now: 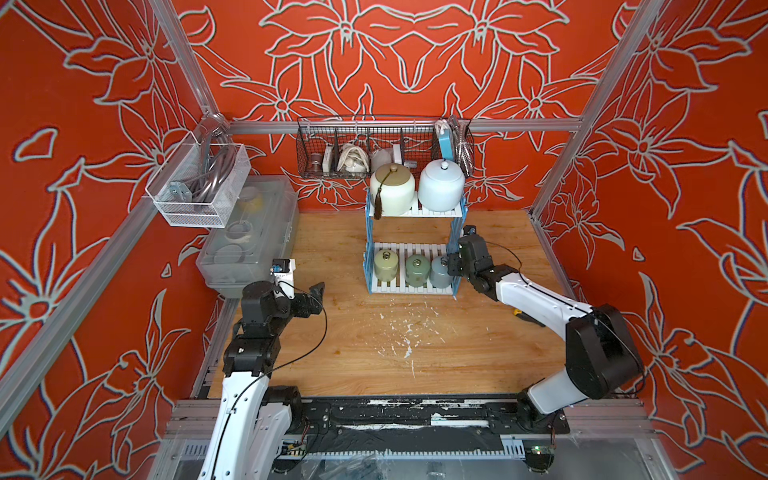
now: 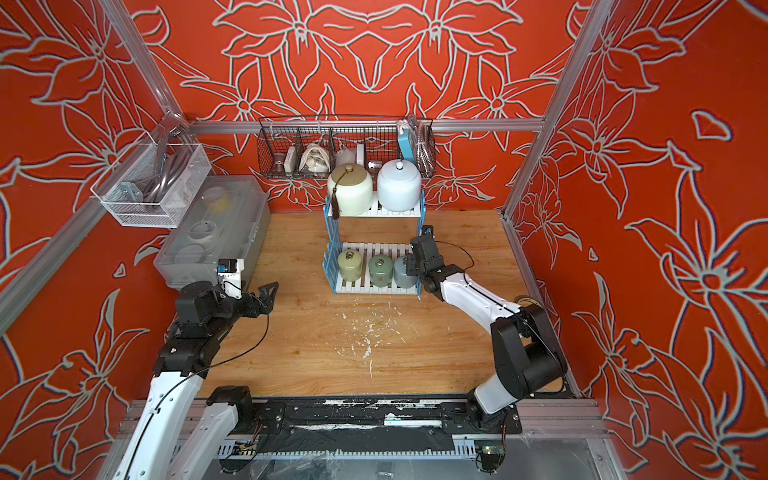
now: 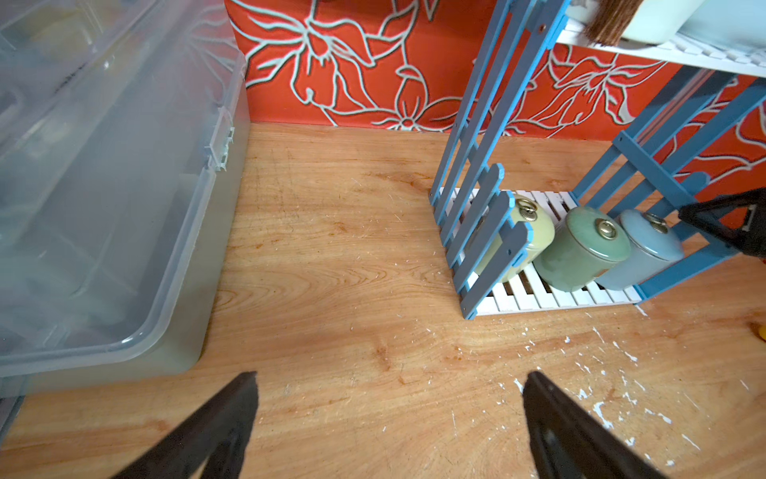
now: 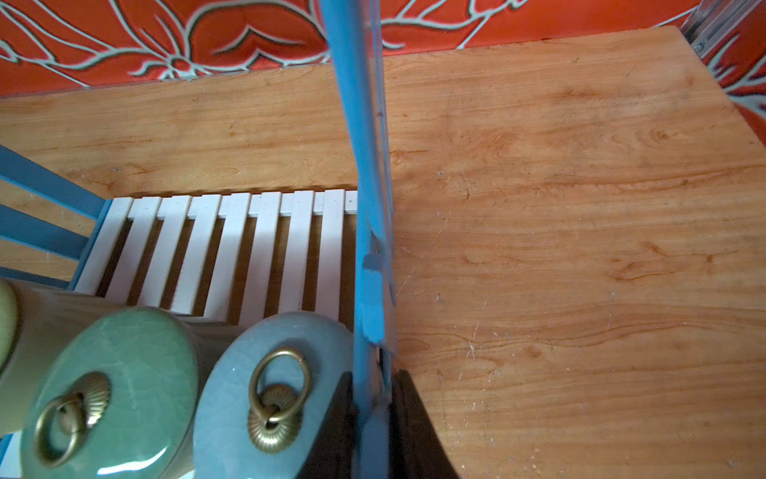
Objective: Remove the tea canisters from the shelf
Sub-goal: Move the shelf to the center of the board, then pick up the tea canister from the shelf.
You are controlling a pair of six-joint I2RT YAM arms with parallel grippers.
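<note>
The shelf [image 1: 415, 253] stands at the back of the wooden table. Its top tier holds a cream canister with a gold lid and dark tassel [image 1: 392, 191] and a white canister [image 1: 441, 187]. On the bottom tier, an olive [image 1: 386, 266], a green [image 1: 417, 270] and a blue-grey canister [image 1: 439, 273] stand in a row. My right gripper [image 4: 373, 383] is shut on the shelf's blue side slat [image 4: 364, 207], right beside the blue-grey canister [image 4: 269, 394]. My left gripper [image 3: 389, 381] hangs open over bare table, well left of the shelf [image 3: 485, 249].
A clear lidded plastic box [image 1: 249, 232] lies along the left wall under a white mesh basket [image 1: 199, 187]. A black wire basket [image 1: 374, 149] hangs on the back wall just behind the shelf top. A small yellow object [image 1: 517, 311] shows under my right arm.
</note>
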